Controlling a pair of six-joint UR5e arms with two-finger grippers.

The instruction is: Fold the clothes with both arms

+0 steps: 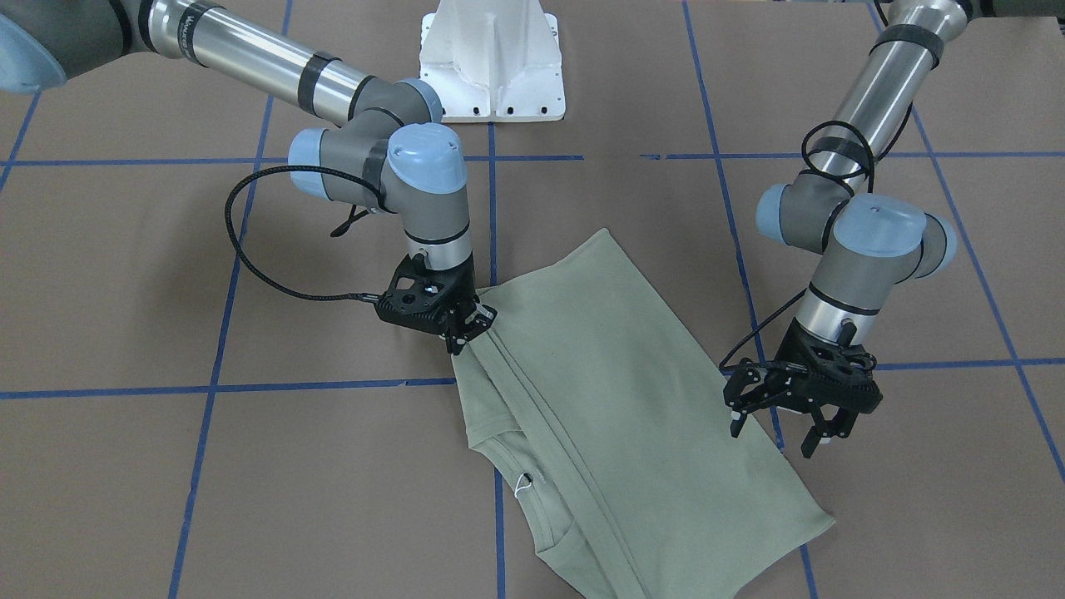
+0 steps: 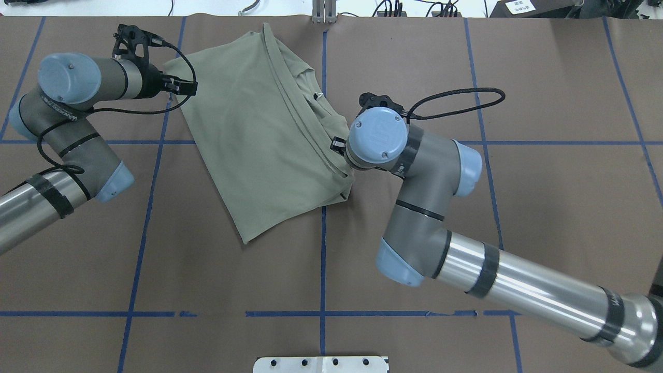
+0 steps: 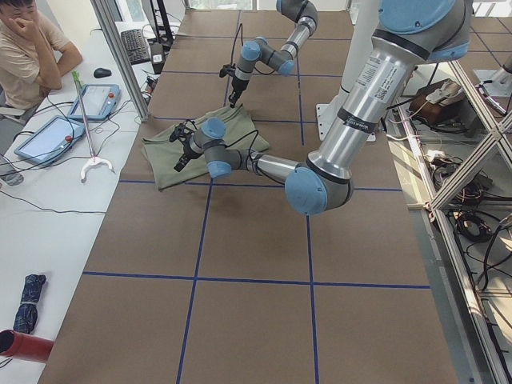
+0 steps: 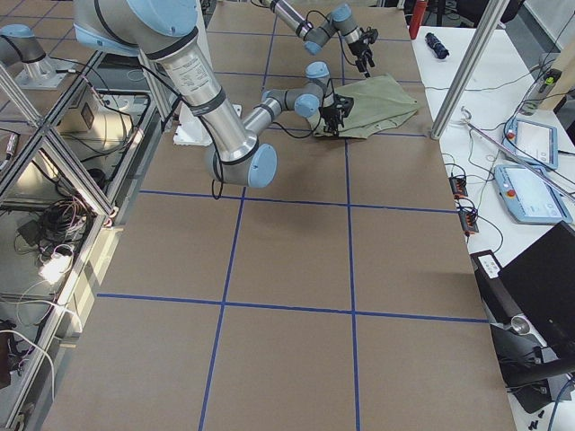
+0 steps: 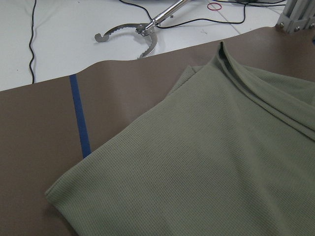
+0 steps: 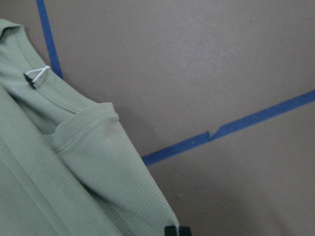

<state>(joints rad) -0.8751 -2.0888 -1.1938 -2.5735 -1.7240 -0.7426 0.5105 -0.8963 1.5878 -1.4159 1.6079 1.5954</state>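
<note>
The pale sage-green shirt [image 1: 607,399] lies folded lengthwise on the brown table, neck and white tag string [image 1: 522,482] toward the operators' side. My right gripper [image 1: 466,331] is shut on the shirt's folded edge at its long side. In the right wrist view its fingertips [image 6: 176,231] pinch the fabric [image 6: 74,162]. My left gripper [image 1: 774,433] is open and empty, just above the shirt's opposite long edge. In the overhead view it [image 2: 181,85] is at the shirt's [image 2: 259,124] far left corner. The left wrist view shows the shirt [image 5: 221,162] and table, no fingers.
The white pedestal base [image 1: 491,62] stands at the robot's side. Blue tape lines [image 1: 491,191] cross the brown table. A white side table with tablets [image 3: 96,100], a metal grabber tool [image 5: 133,32] and a seated operator [image 3: 32,40] lies beyond the far edge.
</note>
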